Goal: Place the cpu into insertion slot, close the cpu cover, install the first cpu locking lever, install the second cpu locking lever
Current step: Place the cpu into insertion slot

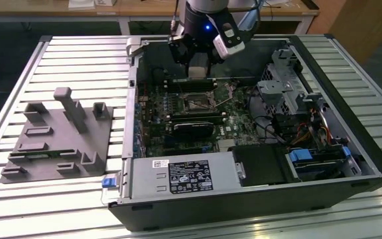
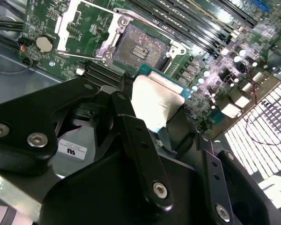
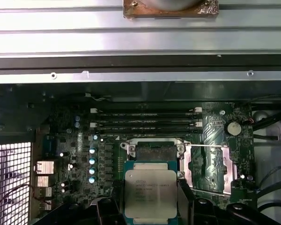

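Note:
The cpu, a flat square chip with a silvery top on a green edge, hangs tilted just above the motherboard, and my gripper is shut on it with a black finger at each side. In the second wrist view the cpu hovers close beside the insertion slot, apart from it. The insertion slot is bare and dark. The cpu cover lies flipped open next to it. In the exterior view my gripper sits over the far part of the board, above the insertion slot.
The open computer case lies on a slatted metal table. Long black memory slots run beside the socket. A power-supply box and a drive cage fill the case's near and right sides. A grey fixture plate stands outside on the exterior view's left.

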You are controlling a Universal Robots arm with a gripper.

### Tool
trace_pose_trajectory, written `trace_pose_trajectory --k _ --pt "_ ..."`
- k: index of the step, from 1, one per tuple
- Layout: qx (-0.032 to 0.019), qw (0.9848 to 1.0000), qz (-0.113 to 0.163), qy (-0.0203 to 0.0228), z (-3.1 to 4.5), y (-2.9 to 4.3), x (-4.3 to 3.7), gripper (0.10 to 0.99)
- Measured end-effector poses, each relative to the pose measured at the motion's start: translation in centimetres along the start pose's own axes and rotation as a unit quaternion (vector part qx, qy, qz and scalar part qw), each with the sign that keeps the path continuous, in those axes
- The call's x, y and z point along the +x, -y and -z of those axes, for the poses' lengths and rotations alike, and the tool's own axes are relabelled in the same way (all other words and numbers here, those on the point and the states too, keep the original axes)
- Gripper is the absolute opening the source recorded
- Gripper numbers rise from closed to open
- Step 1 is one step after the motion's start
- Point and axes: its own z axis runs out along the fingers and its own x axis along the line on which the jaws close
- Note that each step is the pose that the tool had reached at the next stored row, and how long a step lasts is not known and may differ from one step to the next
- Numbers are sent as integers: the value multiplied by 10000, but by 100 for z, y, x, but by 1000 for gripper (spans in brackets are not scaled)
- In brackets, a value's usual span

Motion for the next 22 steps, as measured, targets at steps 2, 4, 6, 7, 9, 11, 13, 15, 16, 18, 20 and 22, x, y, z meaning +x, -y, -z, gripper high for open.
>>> trace_pose_trajectory --k 2,4,6,7,9,11,13,15,16,18,20,22 --pt "0 10000 0 0 -36 -3 -11 541" --pt "0 10000 0 0 -74 -6 -25 541" --pt "0 10000 0 -1 -110 -7 -40 541" --pt "0 10000 0 -1 -128 -7 -46 541" --pt "0 10000 -1 -2 -164 -6 -62 541" --pt "0 10000 -1 -2 -200 -5 -78 541" --pt "1 10000 -1 -4 -237 -2 -90 541" --pt "0 10000 -1 -5 -273 1 -97 541" --pt "0 10000 -1 -6 -291 3 -99 541" --pt "1 10000 -1 -7 -326 6 -103 541" --pt "1 10000 -2 -7 -364 10 -106 541" --pt "0 10000 -1 -7 -399 14 -108 541"
